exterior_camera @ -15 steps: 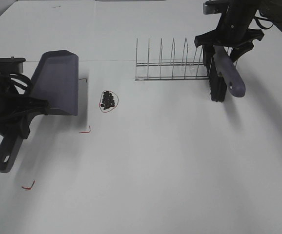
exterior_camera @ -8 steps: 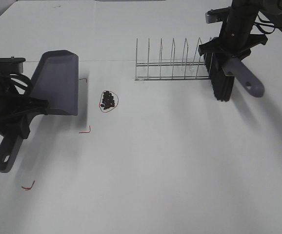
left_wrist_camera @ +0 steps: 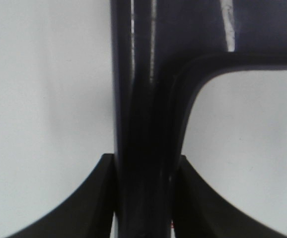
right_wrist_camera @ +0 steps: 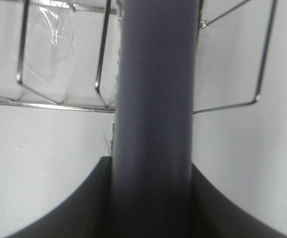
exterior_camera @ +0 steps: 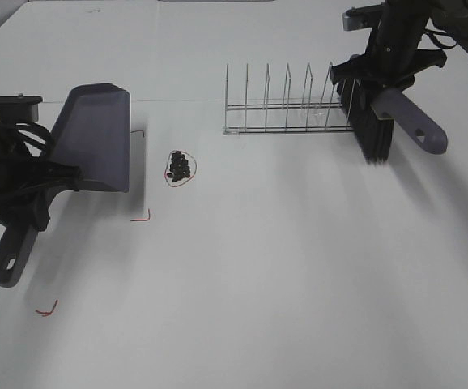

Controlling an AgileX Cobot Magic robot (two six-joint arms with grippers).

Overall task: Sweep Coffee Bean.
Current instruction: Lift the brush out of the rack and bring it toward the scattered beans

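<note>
A small heap of coffee beans (exterior_camera: 179,166) lies on the white table inside a thin red wire loop. To its left rests the grey dustpan (exterior_camera: 96,138), its handle (left_wrist_camera: 143,124) clamped between the fingers of my left gripper (exterior_camera: 33,188), which is shut on it. At the far right, my right gripper (exterior_camera: 384,77) is shut on the grey handle (right_wrist_camera: 153,99) of a brush (exterior_camera: 373,134), whose dark bristles hang beside the right end of the wire rack (exterior_camera: 287,109). The beans are out of both wrist views.
The wire rack with upright dividers stands at the back, right of centre. Short red wire pieces (exterior_camera: 140,215) lie by the dustpan's front, and another (exterior_camera: 47,309) near the front left. A thin line crosses the table behind the dustpan.
My right gripper went from open to shut on the brush handle. The brush shifted slightly right and up, its handle swinging further right. The left arm and dustpan stayed still.
</note>
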